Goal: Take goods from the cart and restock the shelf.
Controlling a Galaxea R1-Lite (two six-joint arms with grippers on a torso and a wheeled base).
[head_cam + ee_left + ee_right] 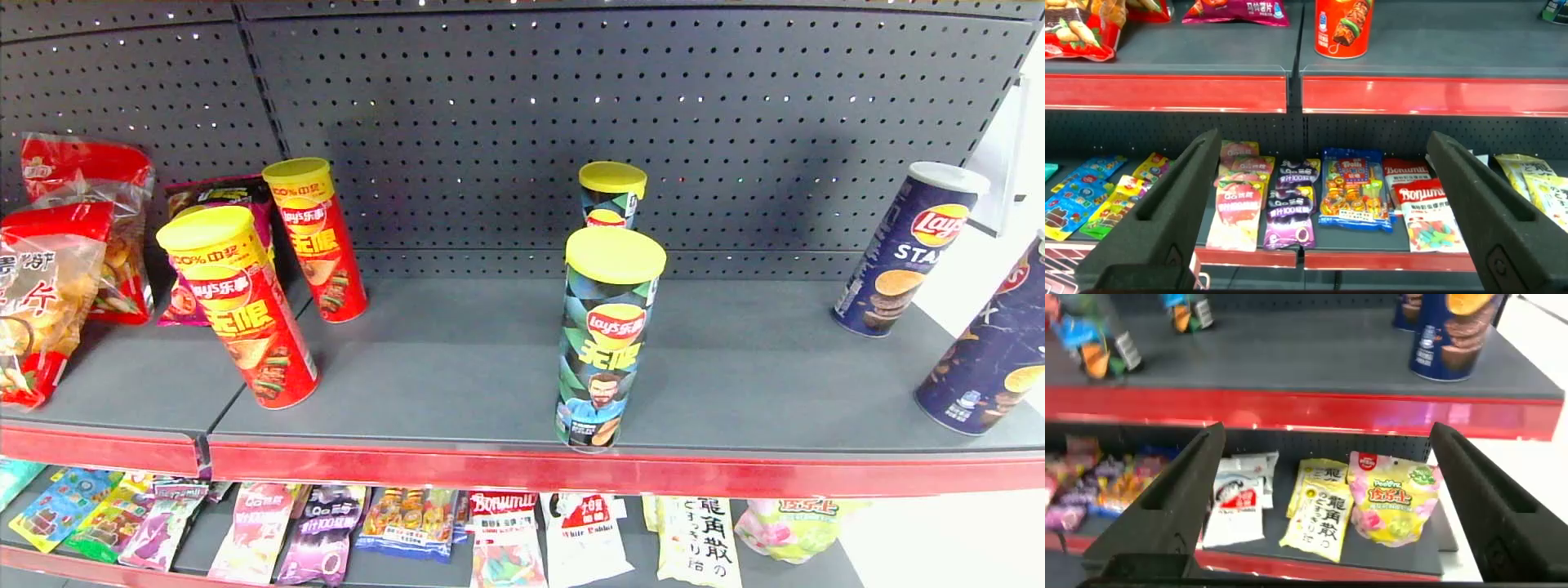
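On the grey upper shelf [457,359] stand two red chip cans [245,302], two teal cans [608,335] with yellow lids, and two navy cans [906,249] at the right. My left gripper [1323,139] is open and holds nothing. It faces the shelf front below a red can [1342,28], level with the candy bags [1290,208] on the lower shelf. My right gripper [1325,431] is open too and holds nothing. It faces the lower shelf below a navy can [1449,335], with a yellow-pink bag [1396,502] ahead.
Snack bags [57,269] fill the upper shelf's left end. A red lip [571,469] runs along the shelf front. Free room lies between the red and teal cans and between the teal and navy cans. Candy bags [408,523] line the lower shelf.
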